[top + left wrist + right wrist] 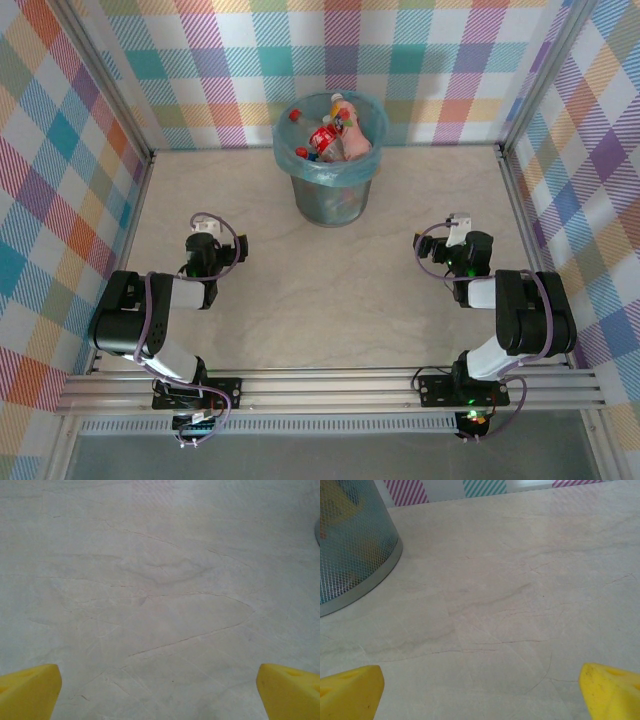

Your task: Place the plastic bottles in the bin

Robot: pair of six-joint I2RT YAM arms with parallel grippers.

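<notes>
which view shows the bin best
Top external: the whole bin, its blue bag rim and the bottles inside. The right wrist view catches part of its mesh wall; the left wrist view faces the table.

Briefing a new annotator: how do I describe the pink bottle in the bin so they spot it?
Find the round mesh bin with the light-blue bag, far middle of the table. Inside, the pink bottle lies at the right side. It alone has a pale pink body; beside it lies a red-labelled bottle.
</notes>
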